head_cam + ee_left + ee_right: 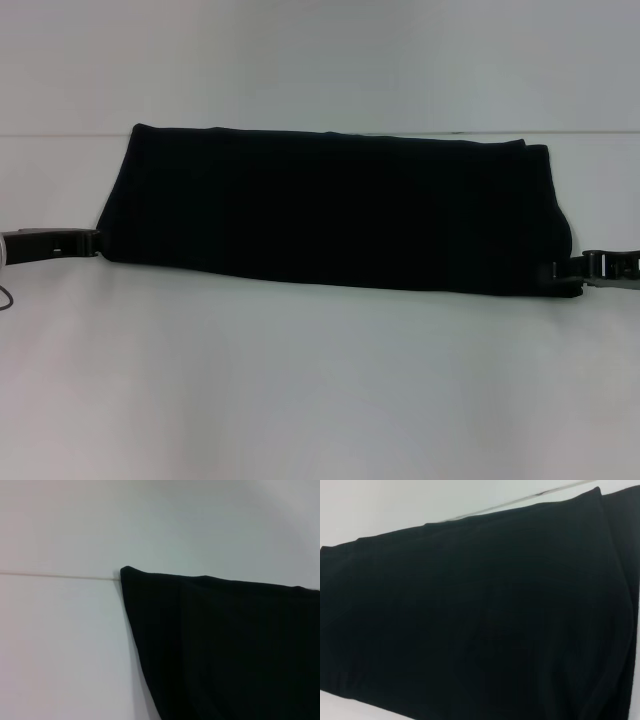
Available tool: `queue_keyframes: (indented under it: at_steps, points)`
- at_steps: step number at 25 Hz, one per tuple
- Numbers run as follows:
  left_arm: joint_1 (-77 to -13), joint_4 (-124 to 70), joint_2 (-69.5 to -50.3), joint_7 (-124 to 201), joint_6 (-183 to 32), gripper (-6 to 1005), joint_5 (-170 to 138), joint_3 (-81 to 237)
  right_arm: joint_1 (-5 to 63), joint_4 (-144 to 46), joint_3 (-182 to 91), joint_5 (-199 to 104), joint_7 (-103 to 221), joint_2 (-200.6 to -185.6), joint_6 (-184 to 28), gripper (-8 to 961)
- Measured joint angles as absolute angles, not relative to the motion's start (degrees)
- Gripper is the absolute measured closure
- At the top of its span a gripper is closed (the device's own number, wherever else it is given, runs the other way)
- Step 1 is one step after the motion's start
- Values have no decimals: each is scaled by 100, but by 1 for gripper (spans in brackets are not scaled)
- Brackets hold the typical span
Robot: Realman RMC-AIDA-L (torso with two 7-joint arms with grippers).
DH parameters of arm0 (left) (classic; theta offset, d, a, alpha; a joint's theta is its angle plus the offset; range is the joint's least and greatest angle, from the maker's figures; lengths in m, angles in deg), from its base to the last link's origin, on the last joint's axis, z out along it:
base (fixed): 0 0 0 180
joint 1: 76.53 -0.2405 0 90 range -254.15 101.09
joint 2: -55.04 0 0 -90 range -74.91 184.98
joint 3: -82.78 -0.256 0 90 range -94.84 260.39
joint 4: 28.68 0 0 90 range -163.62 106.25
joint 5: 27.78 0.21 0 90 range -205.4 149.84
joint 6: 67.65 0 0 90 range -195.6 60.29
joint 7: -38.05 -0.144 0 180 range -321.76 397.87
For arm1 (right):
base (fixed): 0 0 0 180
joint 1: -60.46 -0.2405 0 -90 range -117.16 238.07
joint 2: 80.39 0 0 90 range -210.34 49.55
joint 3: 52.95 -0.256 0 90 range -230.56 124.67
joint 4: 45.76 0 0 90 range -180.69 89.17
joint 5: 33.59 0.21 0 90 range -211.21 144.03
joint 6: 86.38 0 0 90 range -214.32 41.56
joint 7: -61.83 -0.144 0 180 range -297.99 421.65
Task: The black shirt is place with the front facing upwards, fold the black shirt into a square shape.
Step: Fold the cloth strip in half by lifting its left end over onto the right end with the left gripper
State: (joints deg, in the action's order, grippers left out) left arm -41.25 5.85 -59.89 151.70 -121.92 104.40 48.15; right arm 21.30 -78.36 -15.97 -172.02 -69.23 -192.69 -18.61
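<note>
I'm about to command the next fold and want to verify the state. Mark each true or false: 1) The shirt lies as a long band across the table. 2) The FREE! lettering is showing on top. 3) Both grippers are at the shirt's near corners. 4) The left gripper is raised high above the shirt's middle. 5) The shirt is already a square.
1) True: the black shirt lies as a wide band on the table.
2) False: no lettering shows, only plain black cloth.
3) True: the left gripper and the right gripper each meet a near corner.
4) False: it sits low at the shirt's left end.
5) False: it is much wider than deep.
</note>
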Motion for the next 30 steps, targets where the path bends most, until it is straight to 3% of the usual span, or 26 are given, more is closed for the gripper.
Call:
queue_keyframes:
  at_steps: [3,6,11,17,30]
  points:
    - [-4110,583,-5986,15170,-12177,940,10440,4814,2165,-7863,-1595,-17202,-6901,-19271,-1863,269]
    - [-4095,567,-5974,15170,-12177,935,10440,4815,2189,-7889,-1594,-17202,-6883,-19271,-1877,487]
    - [-4093,565,-5969,15179,-12231,926,10440,4815,2227,-7900,-1634,-17191,-6799,-19266,-1883,726]
    - [-4141,588,-5960,15197,-12376,916,10440,4821,2309,-7921,-1703,-17163,-6682,-19226,-1865,938]
    - [-4419,1037,-5988,15323,-13218,893,10429,4884,2878,-8684,-2193,-17084,-6459,-19324,-1163,902]
